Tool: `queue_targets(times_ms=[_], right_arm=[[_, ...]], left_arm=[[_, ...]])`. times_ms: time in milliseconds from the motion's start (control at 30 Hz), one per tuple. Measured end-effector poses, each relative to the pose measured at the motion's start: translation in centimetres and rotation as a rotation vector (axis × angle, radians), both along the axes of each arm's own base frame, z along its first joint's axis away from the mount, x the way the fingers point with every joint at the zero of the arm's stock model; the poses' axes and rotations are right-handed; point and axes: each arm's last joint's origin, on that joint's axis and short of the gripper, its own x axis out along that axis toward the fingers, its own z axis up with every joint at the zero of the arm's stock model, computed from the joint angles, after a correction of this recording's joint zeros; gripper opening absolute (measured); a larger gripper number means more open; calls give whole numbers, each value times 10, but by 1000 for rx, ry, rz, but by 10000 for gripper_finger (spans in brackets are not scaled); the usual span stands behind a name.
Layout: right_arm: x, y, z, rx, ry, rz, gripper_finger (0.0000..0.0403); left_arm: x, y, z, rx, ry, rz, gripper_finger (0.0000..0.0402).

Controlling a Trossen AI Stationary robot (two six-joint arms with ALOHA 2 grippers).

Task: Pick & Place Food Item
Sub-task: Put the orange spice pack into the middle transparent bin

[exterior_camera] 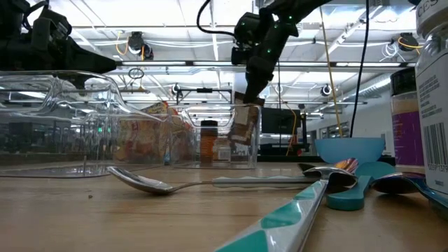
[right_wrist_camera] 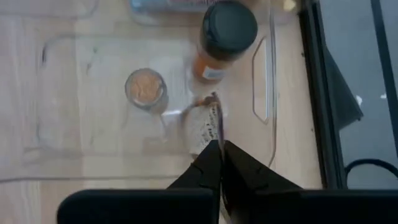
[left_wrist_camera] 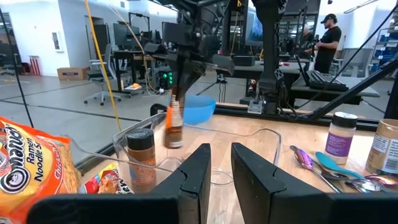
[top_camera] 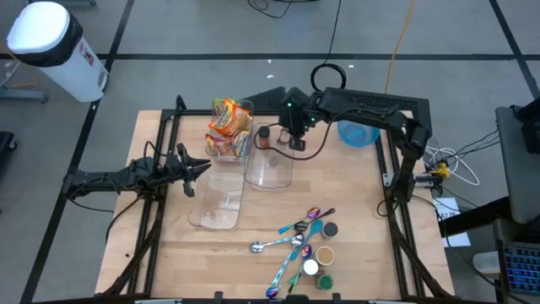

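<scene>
Right gripper [top_camera: 294, 140] hanging over the far end of the clear rectangular plastic bin [top_camera: 270, 165], fingers pinched tight on the top edge of a small flat brown-and-white food packet [right_wrist_camera: 207, 127]. Packet dangling straight down inside the bin's walls, bottom edge not quite on the floor by the look of the low view. Sharing that bin: an orange spice jar with a black cap [right_wrist_camera: 224, 38] and a little round jar of brownish powder [right_wrist_camera: 145, 88], both just beside the packet.

Left gripper [top_camera: 196, 167] parked near the second clear bin [top_camera: 218, 198], fingers only a crack apart, nothing between them.

Tips for the drop, just a guess: lower a touch more before letting go so the packet lands flat rather than flopping onto the black-capped jar. Aim for the bare floor between the jars and the near wall. Open fully, then lift straight up, since a thin packet edge likes to cling to one finger. Also worth watching the bin rim on the way out.

Ramen noodle packs [top_camera: 228, 128] stacked in the neighbouring bin, untouched.
</scene>
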Motion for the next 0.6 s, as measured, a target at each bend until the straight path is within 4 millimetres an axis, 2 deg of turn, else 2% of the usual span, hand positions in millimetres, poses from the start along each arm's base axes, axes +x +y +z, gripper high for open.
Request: queue_targets(times_ms=[267,467,600], right_arm=[[2,2,-1,-4,-17,7,0],[7,1,-16,-42,-63,27,4],[6,-1,-25,-51,-75,23,27]], left_arm=[[0,0,0,0,0,0,70],[0,0,0,0,0,0,70],[0,0,0,0,0,0,70]])
